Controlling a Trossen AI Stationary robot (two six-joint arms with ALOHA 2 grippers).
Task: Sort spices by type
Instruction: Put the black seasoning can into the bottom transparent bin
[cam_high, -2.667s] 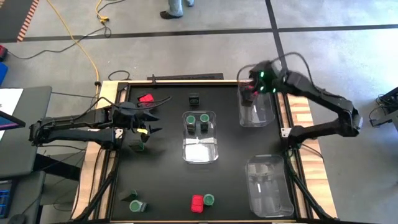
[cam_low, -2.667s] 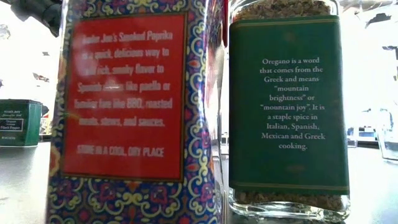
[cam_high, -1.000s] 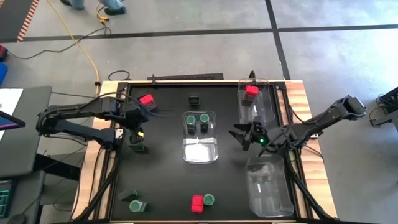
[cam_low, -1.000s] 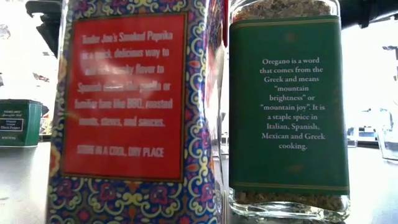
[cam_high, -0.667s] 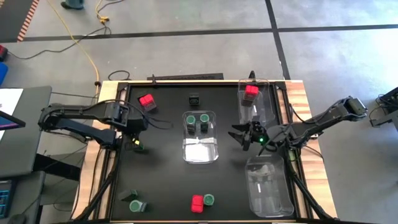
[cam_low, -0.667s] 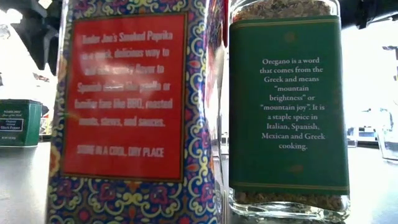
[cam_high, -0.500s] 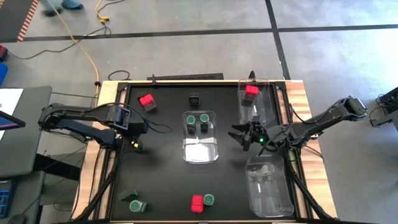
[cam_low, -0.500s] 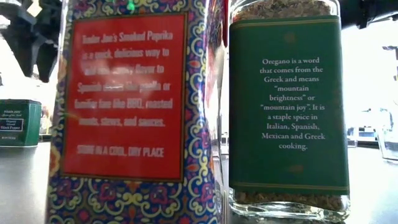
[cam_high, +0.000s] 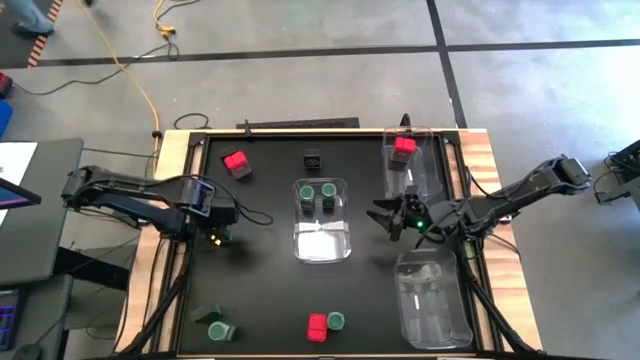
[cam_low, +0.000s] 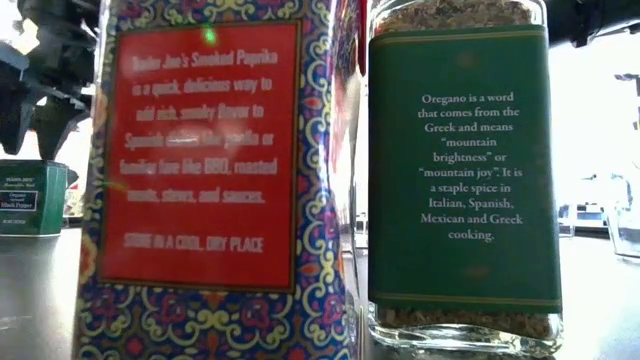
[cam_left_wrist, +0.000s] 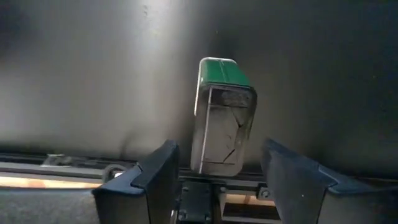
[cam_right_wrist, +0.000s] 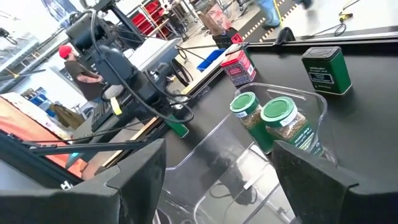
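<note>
My left gripper (cam_high: 217, 226) is open and points down over a small green tin (cam_left_wrist: 224, 118) that stands on its base near the table's left edge. In the left wrist view its fingers stand on either side of the tin without touching. The low view shows the gripper (cam_low: 40, 85) just above that tin (cam_low: 30, 197). My right gripper (cam_high: 386, 217) hovers open between the middle bin (cam_high: 322, 240) and the right bins. Two green-topped jars (cam_right_wrist: 268, 121) stand in the middle bin. A red box (cam_high: 403, 145) sits in the far right bin.
A red box (cam_high: 236, 162) and a dark tin (cam_high: 313, 158) stand near the far edge. At the near edge are a red box (cam_high: 317, 327), a green-topped jar (cam_high: 336, 321) and two green containers (cam_high: 215, 325). A clear bin (cam_high: 433, 300) lies near right.
My left gripper has drawn back toward the table's left edge and come down over the green tin; in the low view it drops into sight above the tin.
</note>
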